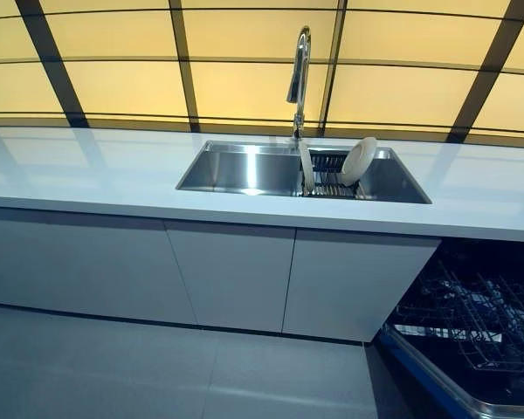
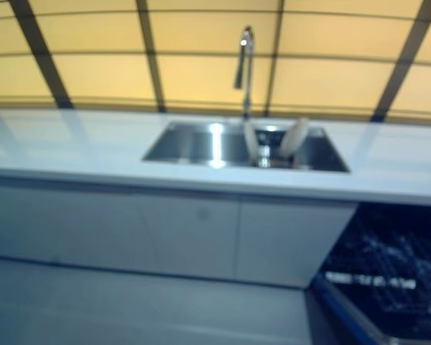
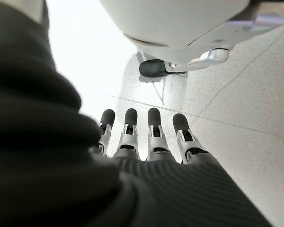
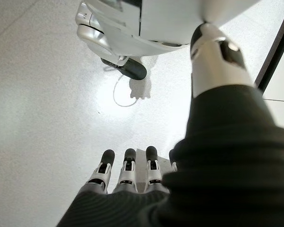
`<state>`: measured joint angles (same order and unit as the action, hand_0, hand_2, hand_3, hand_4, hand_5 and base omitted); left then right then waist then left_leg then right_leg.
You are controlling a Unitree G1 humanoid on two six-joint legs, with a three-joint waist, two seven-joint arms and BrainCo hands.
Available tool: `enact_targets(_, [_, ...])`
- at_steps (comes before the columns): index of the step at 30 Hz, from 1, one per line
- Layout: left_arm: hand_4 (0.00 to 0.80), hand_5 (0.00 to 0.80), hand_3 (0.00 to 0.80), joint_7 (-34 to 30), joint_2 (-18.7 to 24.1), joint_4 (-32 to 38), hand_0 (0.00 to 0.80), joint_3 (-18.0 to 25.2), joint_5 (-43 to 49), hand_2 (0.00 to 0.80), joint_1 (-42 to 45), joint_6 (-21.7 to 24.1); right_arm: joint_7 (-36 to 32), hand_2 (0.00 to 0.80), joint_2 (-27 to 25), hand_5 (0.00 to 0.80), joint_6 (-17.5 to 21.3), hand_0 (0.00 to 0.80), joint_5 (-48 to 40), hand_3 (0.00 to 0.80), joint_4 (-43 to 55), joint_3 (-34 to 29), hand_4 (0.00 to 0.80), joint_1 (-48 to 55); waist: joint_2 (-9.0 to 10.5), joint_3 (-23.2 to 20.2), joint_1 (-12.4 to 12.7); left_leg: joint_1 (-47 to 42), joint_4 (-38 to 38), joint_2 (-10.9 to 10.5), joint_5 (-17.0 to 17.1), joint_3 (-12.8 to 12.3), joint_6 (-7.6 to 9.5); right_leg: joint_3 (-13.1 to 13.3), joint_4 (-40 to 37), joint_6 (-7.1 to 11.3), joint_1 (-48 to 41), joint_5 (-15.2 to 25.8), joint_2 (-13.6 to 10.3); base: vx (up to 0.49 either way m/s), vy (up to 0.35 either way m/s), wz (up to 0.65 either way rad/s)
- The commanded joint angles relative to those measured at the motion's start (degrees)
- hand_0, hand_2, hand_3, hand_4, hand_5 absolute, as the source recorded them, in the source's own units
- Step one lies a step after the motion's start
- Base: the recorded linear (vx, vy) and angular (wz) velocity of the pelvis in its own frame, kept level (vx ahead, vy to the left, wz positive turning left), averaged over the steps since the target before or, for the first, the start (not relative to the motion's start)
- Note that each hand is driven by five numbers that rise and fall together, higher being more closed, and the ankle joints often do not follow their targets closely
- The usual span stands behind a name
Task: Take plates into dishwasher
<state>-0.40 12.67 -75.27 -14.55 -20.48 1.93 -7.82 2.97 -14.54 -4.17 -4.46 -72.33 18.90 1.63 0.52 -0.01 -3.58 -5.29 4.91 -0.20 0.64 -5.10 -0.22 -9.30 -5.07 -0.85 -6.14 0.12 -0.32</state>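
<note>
Fingers of the left hand (image 3: 146,142) lie straight and side by side in the left wrist view, spread loosely and holding nothing, with pale speckled floor (image 3: 236,94) and a white, dark-tipped robot part past their dark tips. The right hand (image 4: 128,175) looks the same in its own wrist view: fingers straight, relaxed, nothing between them, the floor beyond. Neither hand shows in the head views.

The sink (image 1: 244,170) is the landmark for everything else. It is a steel basin sunk into a long white counter (image 1: 79,170). Inside the sink, toward its right end, a dark wire rack (image 1: 327,179) sits on the bottom. Two plates stand in that rack. The round plate (image 1: 359,161) leans tilted against the right part of the rack, its face turned up and to the left, its top edge rising just above the sink's rim. The second plate (image 1: 306,168) stands nearly edge-on at the left end of the rack, near the sink's middle. A tall chrome tap (image 1: 299,78) rises from behind the sink, just above the edge-on plate, its spout bending down toward the basin.

Below the sink, white cabinet doors (image 1: 231,275) run under the counter. Right of the sink and lower down, the dishwasher (image 1: 472,332) stands open, its dark wire basket (image 1: 485,319) pulled out over the lowered door; I cannot tell what lies among the wires.
</note>
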Motion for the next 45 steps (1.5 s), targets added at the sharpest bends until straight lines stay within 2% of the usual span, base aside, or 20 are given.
enact_targets(1, [0.000,0.000,0.000,0.0,-1.4,-2.4,0.000,-0.2,0.8,0.000,-4.3,1.0,-0.1,0.000,1.2,0.000,0.7,0.000,0.9,0.000,-0.9,2.1,0.000,-4.1,0.32,0.8,0.2,0.3,0.1,-2.0,-2.7,1.9,2.56,0.6,3.7,1.67,0.7,-4.5,2.1,-0.010,-0.003,0.10])
enact_targets(22, [0.000,0.000,0.000,-0.6,-1.8,-2.6,0.000,-0.8,3.3,0.000,-4.4,0.4,1.1,0.000,1.7,0.000,0.0,0.000,-0.2,0.000,-1.9,1.8,0.000,-4.4,-0.34,0.4,-0.6,-1.3,0.1,-1.7,-3.3,0.9,2.77,2.5,3.9,1.40,0.0,-4.7,2.6,0.000,-0.002,0.01])
enact_targets(28, [0.000,0.000,0.000,-0.1,-2.1,-2.4,0.000,-0.9,4.5,0.000,-4.2,1.2,0.8,0.000,1.8,0.000,-0.3,0.000,-0.4,0.000,-2.8,1.3,0.000,-4.1,-0.54,0.2,-0.9,-2.0,0.1,-1.6,-3.6,-0.1,2.64,2.6,3.0,1.65,-0.7,-4.2,2.4,0.017,-0.013,-0.05])
enact_targets(38, [0.000,0.000,0.000,0.5,-1.2,-2.1,0.000,0.0,2.8,0.000,-4.3,0.8,-2.4,0.000,1.6,0.000,2.1,0.000,-2.1,0.000,-1.2,1.5,0.000,-5.4,-0.76,0.4,-0.4,-3.0,-0.4,-1.2,-3.9,0.2,3.24,3.0,6.8,0.80,-0.2,-6.6,2.5,0.040,-0.039,-0.04])
enact_targets(40, [0.000,0.000,0.000,1.4,-1.1,-1.9,0.000,1.8,1.0,0.000,-4.3,0.1,-3.0,0.000,1.4,0.000,1.5,0.000,-2.3,0.000,-0.5,2.1,0.000,-5.8,0.10,1.2,-0.1,-0.9,-6.5,-0.9,-6.2,0.2,3.16,3.2,9.2,-0.17,0.6,-7.9,2.3,-0.011,-0.155,-0.06])
enact_targets(42, [0.000,0.000,0.000,1.8,-1.1,-1.4,0.000,3.1,1.2,0.000,-4.2,0.7,-4.6,0.000,0.7,0.000,1.4,0.000,-4.4,0.000,0.2,2.7,0.000,-6.3,1.84,3.6,0.6,7.1,-22.0,-0.1,-8.3,0.0,2.74,3.4,10.7,-1.65,1.1,-7.6,1.5,-0.083,-0.196,-0.07])
enact_targets(43, [0.000,0.000,0.000,1.7,-1.1,-1.4,0.000,3.3,1.2,0.000,-4.1,1.1,-5.2,0.000,0.3,0.000,1.4,0.000,-5.3,0.000,0.5,2.8,0.000,-6.3,2.11,4.6,0.8,11.2,-28.7,0.4,-8.1,0.4,2.66,3.4,11.3,-2.49,1.5,-7.5,1.7,-0.088,-0.169,-0.11])
enact_targets(44, [0.000,0.000,0.000,1.7,-1.2,-1.6,0.000,3.6,0.6,0.000,-3.8,1.7,-5.5,0.000,0.0,0.000,1.4,0.000,-5.2,0.000,0.8,2.8,0.000,-6.3,1.92,5.9,1.0,16.0,-36.7,0.8,-6.2,0.7,2.69,3.4,12.5,-3.48,1.9,-7.7,2.4,-0.022,-0.144,-0.13])
enact_targets(45, [0.000,0.000,0.000,1.5,-1.3,-1.6,0.000,3.8,-0.3,0.000,-3.6,1.5,-5.3,0.000,-0.2,0.000,1.2,0.000,-4.8,0.000,0.9,2.7,0.000,-6.2,1.56,6.6,1.1,17.3,-38.4,1.1,-5.5,0.7,2.21,3.7,13.2,-3.73,1.6,-8.1,3.0,0.001,-0.093,-0.10])
